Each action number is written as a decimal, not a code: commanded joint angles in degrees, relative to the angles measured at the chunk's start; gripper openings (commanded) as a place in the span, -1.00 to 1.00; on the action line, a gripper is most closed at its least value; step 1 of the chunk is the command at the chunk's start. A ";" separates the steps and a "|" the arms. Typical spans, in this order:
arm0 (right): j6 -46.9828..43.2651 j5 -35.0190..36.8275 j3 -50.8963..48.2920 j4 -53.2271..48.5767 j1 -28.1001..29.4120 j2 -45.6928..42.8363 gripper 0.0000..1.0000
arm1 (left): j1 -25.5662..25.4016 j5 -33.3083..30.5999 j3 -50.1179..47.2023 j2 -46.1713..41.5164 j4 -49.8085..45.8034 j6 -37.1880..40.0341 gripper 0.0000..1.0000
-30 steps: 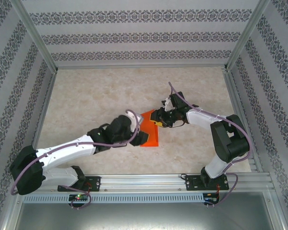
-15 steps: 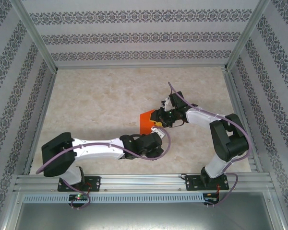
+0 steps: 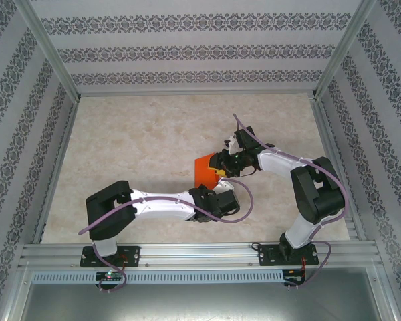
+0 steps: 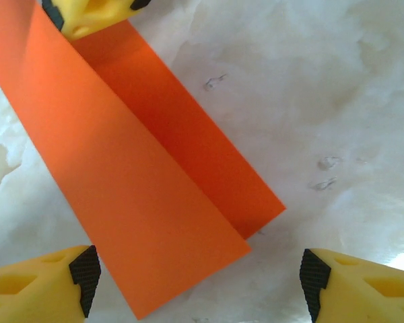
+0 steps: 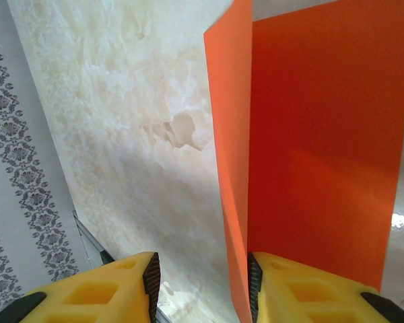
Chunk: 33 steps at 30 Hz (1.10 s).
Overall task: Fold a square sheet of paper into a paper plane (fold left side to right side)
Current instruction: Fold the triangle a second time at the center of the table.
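The square sheet of paper [image 3: 204,170], bright orange, lies on the marble table, folded over on itself; its upper flap [image 4: 114,195] covers most of a darker lower layer [image 4: 202,155]. No paper plane is in view. My left gripper [image 4: 200,282] is open just above the table, and the sheet's near corner lies between its fingers, touching neither. My right gripper [image 5: 202,286] is partly open at the sheet's far end. The raised flap's edge [image 5: 230,168] runs along the inner pad of its right finger [image 5: 254,282]. In the top view the left gripper [image 3: 222,190] is on the near side and the right gripper [image 3: 220,165] on the far side.
Bare marble tabletop [image 3: 134,140] spreads to the left and back of the sheet. Patterned walls [image 3: 187,47] and aluminium posts [image 3: 50,53] close in the table. The left forearm [image 3: 164,204] lies low across the near middle, and a rail [image 3: 200,253] runs along the front edge.
The left arm has swung from the sheet's left side round to its near edge, its elbow moving right, and its jaws have opened wider. The right gripper and the sheet stay put.
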 commanded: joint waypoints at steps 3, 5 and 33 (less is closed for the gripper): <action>-0.76 -0.53 1.33 -1.28 -0.20 0.64 -0.18 | -1.05 -5.37 2.68 1.80 -4.48 -0.84 0.40; -0.82 -0.50 1.41 -1.30 -0.21 0.63 -0.18 | -1.04 -5.80 3.26 2.12 -4.98 -0.60 0.25; -7.00 3.96 2.23 2.95 -2.75 -8.49 0.22 | 4.86 11.32 -5.47 -7.83 8.70 -0.34 -0.98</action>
